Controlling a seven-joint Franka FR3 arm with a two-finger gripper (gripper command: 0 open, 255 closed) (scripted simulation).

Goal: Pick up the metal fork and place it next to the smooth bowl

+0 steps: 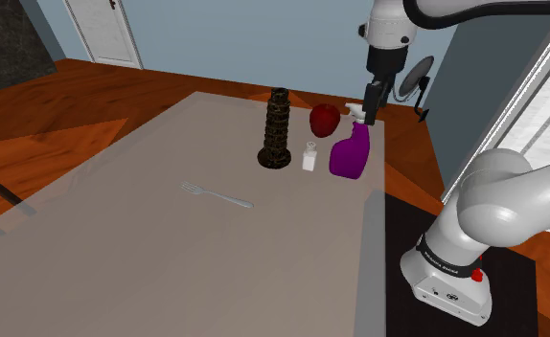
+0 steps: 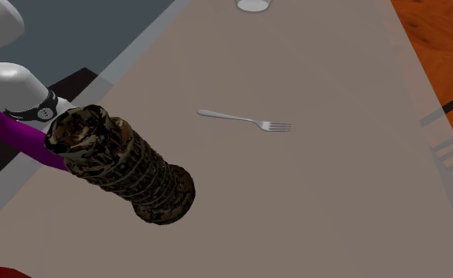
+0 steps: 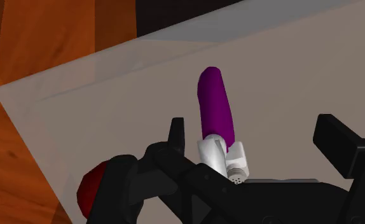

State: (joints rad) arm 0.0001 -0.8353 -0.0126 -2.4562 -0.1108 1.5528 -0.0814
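A silver fork (image 1: 217, 196) lies flat on the grey table (image 1: 120, 258), tines toward the shoulder view's left; in the second exterior view the fork (image 2: 245, 120) lies alone mid-table. A glossy dark red round thing (image 1: 325, 119), perhaps an apple, sits at the table's far end. My black gripper (image 1: 370, 113) hangs open above that end, over a purple spray bottle (image 1: 351, 151) and well away from the fork. In the wrist view the gripper (image 3: 254, 130) is open, with the bottle (image 3: 214, 105) below it and the red thing (image 3: 92, 191) to one side.
A dark tower-shaped ornament (image 1: 277, 129) and a small white bottle (image 1: 309, 156) stand between the fork and the spray bottle. The tower (image 2: 122, 162) looms in the second exterior view's foreground. A white round thing (image 2: 252, 5) sits at that view's top edge.
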